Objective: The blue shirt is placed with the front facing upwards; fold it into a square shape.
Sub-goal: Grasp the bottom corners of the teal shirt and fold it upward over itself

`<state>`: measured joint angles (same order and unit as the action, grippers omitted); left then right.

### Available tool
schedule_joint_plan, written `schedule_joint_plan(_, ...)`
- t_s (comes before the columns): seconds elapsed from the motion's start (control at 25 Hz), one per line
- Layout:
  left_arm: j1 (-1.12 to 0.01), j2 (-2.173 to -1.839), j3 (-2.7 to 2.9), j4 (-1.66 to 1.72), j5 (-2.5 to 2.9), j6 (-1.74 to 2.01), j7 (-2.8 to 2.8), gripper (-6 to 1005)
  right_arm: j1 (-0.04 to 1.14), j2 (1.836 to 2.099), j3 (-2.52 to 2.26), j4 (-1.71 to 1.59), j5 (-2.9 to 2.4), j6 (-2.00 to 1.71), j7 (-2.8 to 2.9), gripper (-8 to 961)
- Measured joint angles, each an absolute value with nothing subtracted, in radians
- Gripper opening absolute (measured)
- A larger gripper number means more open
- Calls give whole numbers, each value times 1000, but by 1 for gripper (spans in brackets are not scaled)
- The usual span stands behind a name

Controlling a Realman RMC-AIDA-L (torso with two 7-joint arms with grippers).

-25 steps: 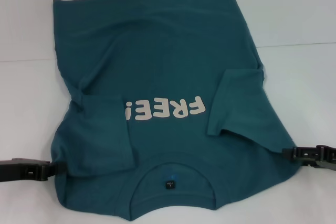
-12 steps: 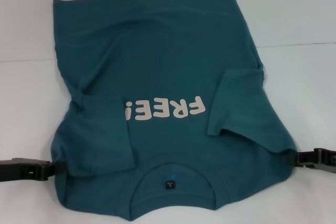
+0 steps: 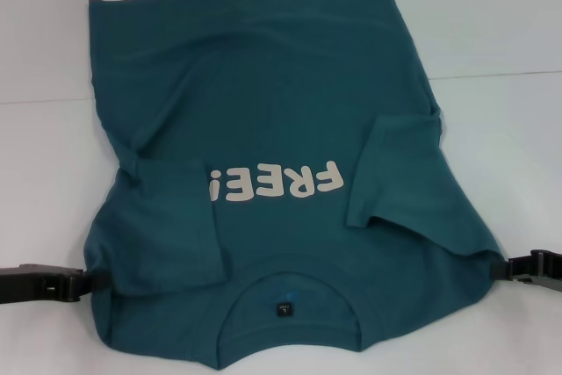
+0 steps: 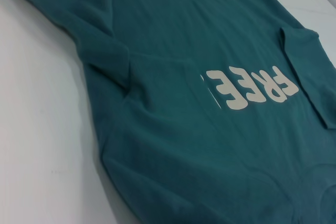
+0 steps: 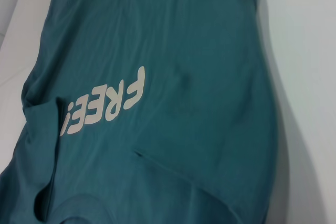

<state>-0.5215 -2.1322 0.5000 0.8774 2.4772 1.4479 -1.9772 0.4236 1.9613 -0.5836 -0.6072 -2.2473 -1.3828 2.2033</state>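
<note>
Head view, I see the blue shirt [image 3: 281, 129] flat on the white surface [image 3: 492, 24], both sleeves folded inward, collar nearest me, left hand [image 3: 88, 282] and right hand [image 3: 502, 268] at its shoulder edges, left gripper shut, right grip state I cannot tell.

blue shirt [image 3: 281, 103]: we are seeing matt, soft cloth
lettering [image 3: 274, 183]: we are seeing smooth white print
table [image 3: 492, 32]: we are seeing smooth, matt white

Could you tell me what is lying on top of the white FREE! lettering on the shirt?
On the blue shirt, the folded-in left sleeve overlaps the lettering at its exclamation-mark end, hiding part of the mark. The right sleeve lies beside the F without covering it.
</note>
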Motion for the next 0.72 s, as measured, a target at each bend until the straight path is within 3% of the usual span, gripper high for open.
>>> schedule_joint_plan(0.72, -488, -2122, 395, 877, 2478, 1524, -2041, 4, 334, 1977, -478, -614, -2221, -1503, 2041, 26)
